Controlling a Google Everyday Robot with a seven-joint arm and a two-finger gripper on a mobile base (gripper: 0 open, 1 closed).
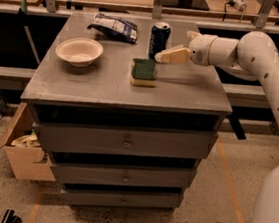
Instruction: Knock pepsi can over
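The pepsi can (159, 39), dark blue with a silver top, stands upright at the back middle of the grey cabinet top (102, 86). My gripper (172, 54) reaches in from the right on a white arm. Its cream tip is just right of the can's lower half, touching it or nearly so. I hold nothing.
A green and yellow sponge (144, 71) lies just in front of the can. A white bowl (79, 51) sits at the left. A crinkled blue-and-white snack bag (114, 26) lies at the back left. An open cardboard box (23, 155) stands on the floor at the left.
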